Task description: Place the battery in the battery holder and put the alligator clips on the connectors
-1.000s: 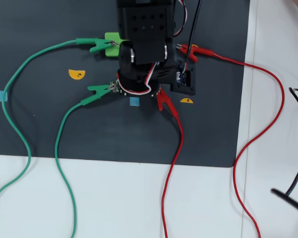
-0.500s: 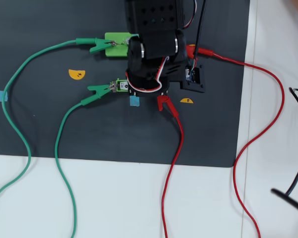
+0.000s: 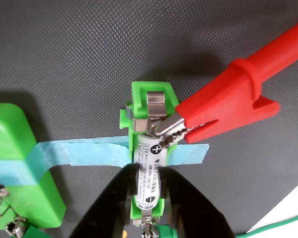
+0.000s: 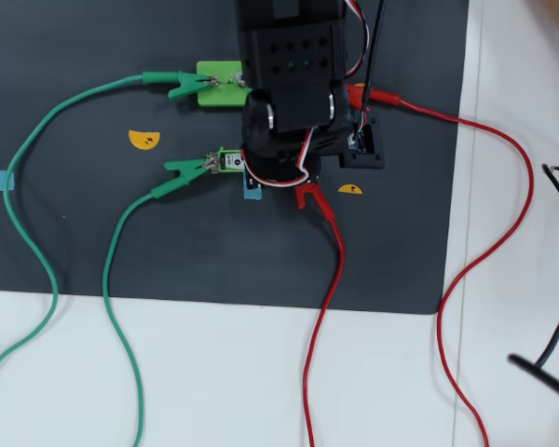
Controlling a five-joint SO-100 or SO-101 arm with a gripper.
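The battery (image 3: 148, 173) lies in the battery holder (image 3: 150, 99) at centre of the wrist view; the black jaws, spread, flank its lower half, tips in view. A red alligator clip (image 3: 223, 99) bites the holder's upper metal tab (image 3: 156, 106). Overhead, the arm (image 4: 293, 84) hides most of the holder.

In the overhead view the arm (image 4: 293, 93) has swung to the right, so the wide green block (image 4: 219, 83) shows more of itself. The left end of the battery holder (image 4: 229, 162) (hidden a second ago) is now uncovered. Less of the red clip (image 4: 309, 196) shows below the arm.
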